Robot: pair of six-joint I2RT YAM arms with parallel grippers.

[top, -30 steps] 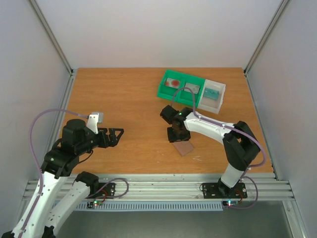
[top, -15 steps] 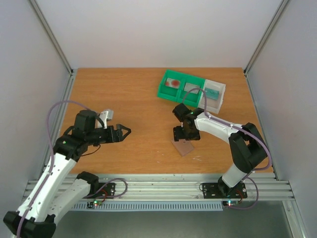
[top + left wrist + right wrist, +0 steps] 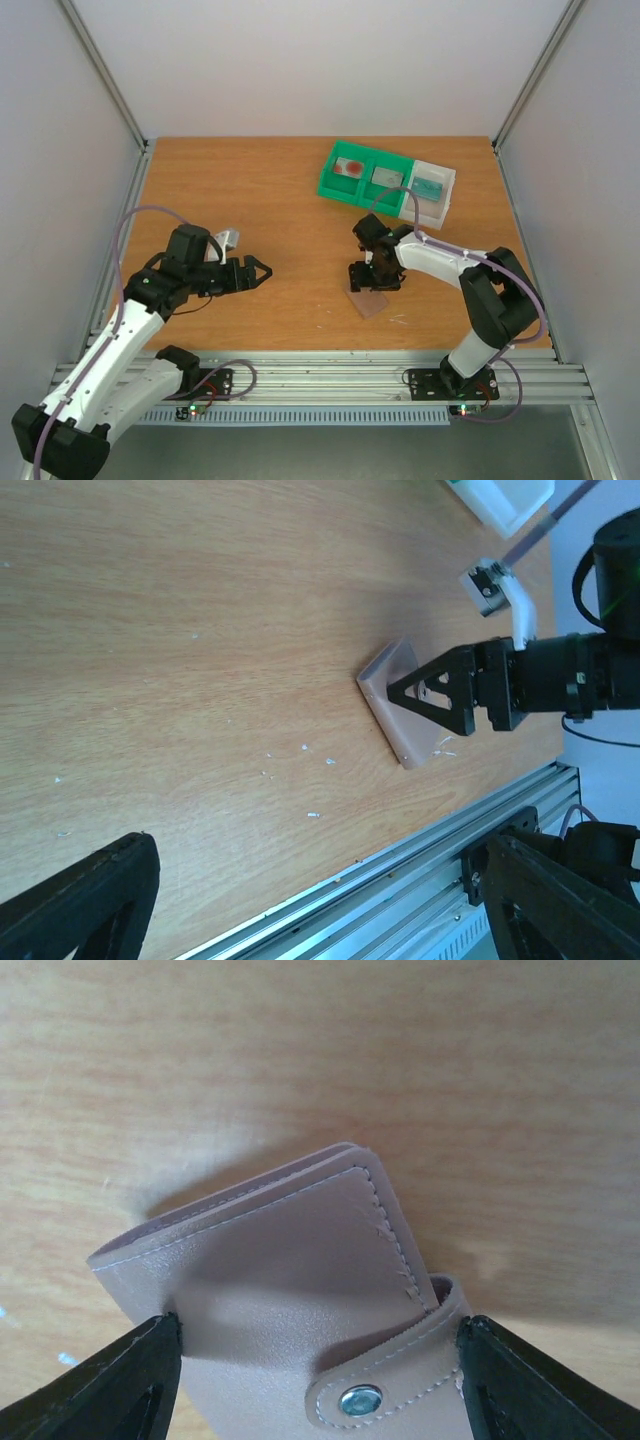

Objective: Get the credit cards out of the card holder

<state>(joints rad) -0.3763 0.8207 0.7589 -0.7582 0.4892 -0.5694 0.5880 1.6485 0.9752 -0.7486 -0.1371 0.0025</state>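
Observation:
The card holder (image 3: 369, 300) is a pinkish folded wallet with a snap strap, lying shut on the table (image 3: 398, 715). My right gripper (image 3: 368, 277) is right over it, open, one finger at each side edge of the wallet (image 3: 290, 1280). Whether the fingers (image 3: 140, 1370) touch it I cannot tell. My left gripper (image 3: 262, 270) hovers open to the left, its jaws wide apart with nothing between them, facing the wallet. One whitish credit card with a red blotch (image 3: 351, 167) and a greyish one (image 3: 388, 177) lie in the tray.
A green tray (image 3: 335, 186) with a white end compartment (image 3: 443, 205) stands at the back right; a teal item (image 3: 430, 187) lies in the white part. White crumbs (image 3: 300, 750) dot the wood. The metal rail (image 3: 320, 370) runs along the table's near edge.
My left arm has swung right, toward the table's middle. My right gripper has opened wider and shifted slightly right over the card holder.

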